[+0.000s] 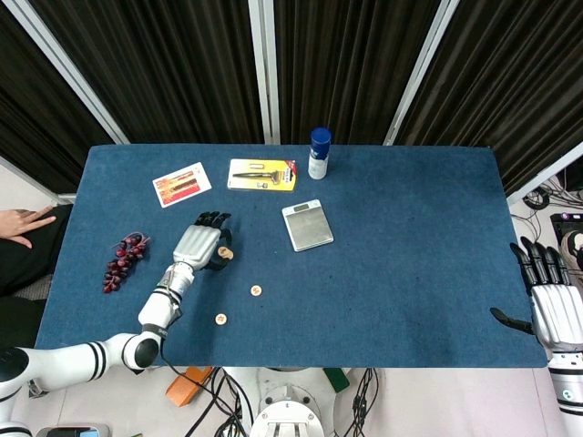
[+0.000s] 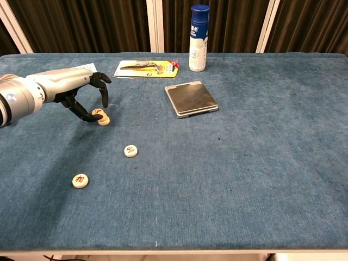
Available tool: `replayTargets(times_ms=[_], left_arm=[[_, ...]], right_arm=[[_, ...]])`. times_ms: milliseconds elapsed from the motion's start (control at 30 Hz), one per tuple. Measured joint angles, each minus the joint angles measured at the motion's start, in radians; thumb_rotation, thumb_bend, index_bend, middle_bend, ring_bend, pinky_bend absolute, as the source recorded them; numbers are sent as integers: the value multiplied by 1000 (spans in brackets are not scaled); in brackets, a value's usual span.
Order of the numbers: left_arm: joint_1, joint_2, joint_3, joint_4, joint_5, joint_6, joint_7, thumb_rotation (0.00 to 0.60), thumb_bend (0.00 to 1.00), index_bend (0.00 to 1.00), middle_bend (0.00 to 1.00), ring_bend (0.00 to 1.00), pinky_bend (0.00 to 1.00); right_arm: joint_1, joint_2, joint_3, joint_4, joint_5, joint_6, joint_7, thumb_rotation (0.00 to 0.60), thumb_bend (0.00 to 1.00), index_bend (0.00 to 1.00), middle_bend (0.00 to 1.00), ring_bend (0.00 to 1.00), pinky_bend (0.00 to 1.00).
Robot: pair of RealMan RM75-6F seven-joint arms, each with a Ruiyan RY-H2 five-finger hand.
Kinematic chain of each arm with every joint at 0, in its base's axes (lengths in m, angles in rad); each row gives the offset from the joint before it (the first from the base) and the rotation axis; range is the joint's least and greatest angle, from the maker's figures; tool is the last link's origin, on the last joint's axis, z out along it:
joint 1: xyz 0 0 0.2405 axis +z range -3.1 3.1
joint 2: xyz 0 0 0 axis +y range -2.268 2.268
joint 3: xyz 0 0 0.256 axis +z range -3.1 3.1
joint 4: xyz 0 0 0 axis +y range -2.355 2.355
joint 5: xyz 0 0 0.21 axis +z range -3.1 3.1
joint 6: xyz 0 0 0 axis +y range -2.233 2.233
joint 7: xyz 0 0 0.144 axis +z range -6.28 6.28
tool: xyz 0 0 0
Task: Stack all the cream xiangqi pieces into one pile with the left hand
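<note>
Two cream xiangqi pieces point(image 2: 101, 116) lie one on the other, the top one shifted left of the lower; in the head view this pair point(image 1: 227, 254) shows at my left hand's fingertips. My left hand point(image 2: 76, 89) arches over the pair, its forefinger raised off the top piece and its thumb low beside it, so it holds nothing. A single cream piece point(image 2: 130, 151) lies nearer the middle, and another point(image 2: 80, 180) lies toward the front edge. My right hand point(image 1: 554, 305) hangs open off the table's right edge.
A grey scale point(image 2: 191, 98) and a blue-capped bottle point(image 2: 198, 38) stand behind the pieces. A yellow razor pack point(image 2: 145, 68), a card point(image 1: 181, 184) and a bunch of grapes point(image 1: 125, 259) lie to the left. A person's hand point(image 1: 23, 223) rests past the left edge.
</note>
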Motion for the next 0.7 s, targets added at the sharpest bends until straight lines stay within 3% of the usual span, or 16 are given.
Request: replayTargets(times_ms=[200,400,700], left_arm=[[18,20,19,-69,75,58,-3,577,271,433,68,0,0],[39,21,84,-146,174,101,24,558,229,433,58,0,0],[40,-47,113,-146,197,97,67,556,224,433,57,0,0]], right_arm=[[2,-1,0,2,-4,-1,1,600,98,0,0,0,69],[2,-6,-3,8,-7,0,6,600,98,0,0,0,69],[-9,-4,-5,11,-12,17,11,600,98,0,0,0,67]])
